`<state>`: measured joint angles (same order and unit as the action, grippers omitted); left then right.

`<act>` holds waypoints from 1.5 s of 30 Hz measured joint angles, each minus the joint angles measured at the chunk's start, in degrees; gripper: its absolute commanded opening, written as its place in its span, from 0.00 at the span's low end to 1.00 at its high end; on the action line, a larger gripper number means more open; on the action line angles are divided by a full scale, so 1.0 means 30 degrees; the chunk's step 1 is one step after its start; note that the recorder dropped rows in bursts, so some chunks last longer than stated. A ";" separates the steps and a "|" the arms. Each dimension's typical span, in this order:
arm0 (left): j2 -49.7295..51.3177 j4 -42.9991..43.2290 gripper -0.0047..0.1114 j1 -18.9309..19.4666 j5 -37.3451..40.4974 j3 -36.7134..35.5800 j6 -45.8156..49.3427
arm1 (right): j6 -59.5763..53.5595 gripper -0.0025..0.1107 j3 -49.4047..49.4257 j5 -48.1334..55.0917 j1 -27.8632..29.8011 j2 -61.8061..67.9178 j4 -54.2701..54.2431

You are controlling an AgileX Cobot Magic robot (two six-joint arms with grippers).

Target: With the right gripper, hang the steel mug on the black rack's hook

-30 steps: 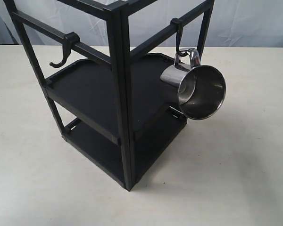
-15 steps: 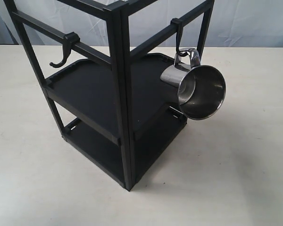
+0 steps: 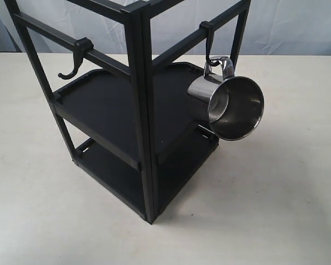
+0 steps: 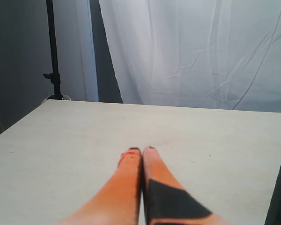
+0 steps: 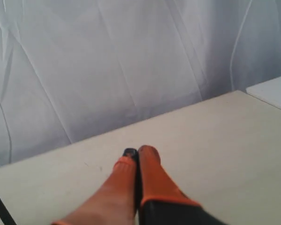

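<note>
The steel mug (image 3: 227,104) hangs by its looped handle from the hook (image 3: 209,41), which is clipped on a crossbar of the black rack (image 3: 140,83); its open mouth faces the camera. Neither gripper appears in the exterior view. My right gripper (image 5: 137,152) is shut with its orange fingers together, holding nothing, above bare table and pointing at a white curtain. My left gripper (image 4: 141,150) is likewise shut and empty over the table.
A second black hook (image 3: 77,58) with a wide curved arm sits on the rack's left crossbar. The rack stands on a pale table (image 3: 287,210). A dark stand (image 4: 53,51) and white curtain (image 4: 201,51) lie beyond the table's far edge.
</note>
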<state>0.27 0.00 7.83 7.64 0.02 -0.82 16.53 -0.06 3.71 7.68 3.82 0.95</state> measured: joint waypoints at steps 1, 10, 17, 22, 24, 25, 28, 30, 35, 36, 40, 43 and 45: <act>0.0000 0.0000 0.05 0.0000 0.0000 0.0000 0.0000 | -0.0289 0.01 0.0000 0.0474 0.0000 -0.0249 0.0145; 0.0000 0.0000 0.05 0.0000 0.0000 0.0000 0.0000 | -0.1082 0.01 0.0000 0.2131 0.0000 -0.1147 0.0741; 0.0000 0.0000 0.05 0.0000 0.0000 0.0000 0.0000 | -0.1101 0.01 0.0000 0.2146 0.0000 -0.1147 0.0777; 0.0000 0.0000 0.05 0.0000 0.0000 0.0000 0.0000 | -0.1101 0.01 0.0000 0.2176 0.0000 -0.1147 0.0777; 0.0000 0.0000 0.05 0.0000 0.0000 0.0000 0.0000 | -0.1101 0.01 0.0000 0.2176 0.0000 -0.1147 0.0777; 0.0000 0.0000 0.05 0.0000 0.0000 0.0000 0.0000 | -0.1101 0.01 0.0000 0.2190 0.0000 -0.1147 0.0777; 0.0000 0.0000 0.05 0.0000 0.0000 0.0000 0.0000 | -0.1101 0.01 0.0000 0.2190 0.0000 -0.1147 0.0777; 0.0000 0.0000 0.05 0.0000 0.0000 0.0000 0.0000 | -0.1101 0.01 0.0000 0.2190 0.0000 -0.1147 0.0777; 0.0000 0.0000 0.05 0.0000 0.0000 0.0000 0.0000 | -0.1101 0.01 0.0000 0.2190 0.0000 -0.1147 0.0777; 0.0000 0.0000 0.05 0.0000 0.0000 0.0000 0.0000 | -0.1101 0.01 0.0000 0.2190 0.0000 -0.1147 0.0814; 0.0000 0.0000 0.05 0.0000 0.0000 0.0000 0.0000 | -0.1101 0.01 0.0000 0.2222 0.0000 -0.1147 0.0814; 0.0000 0.0000 0.05 0.0000 0.0000 0.0000 0.0000 | -0.1101 0.01 0.0000 0.2222 0.0000 -0.1147 0.0814; 0.0000 0.0000 0.05 0.0000 0.0000 0.0000 0.0000 | -0.1101 0.01 0.0000 0.2222 0.0000 -0.1147 0.0814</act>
<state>0.27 0.00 7.83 7.64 0.02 -0.82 13.23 -0.06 10.38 7.68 0.38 3.39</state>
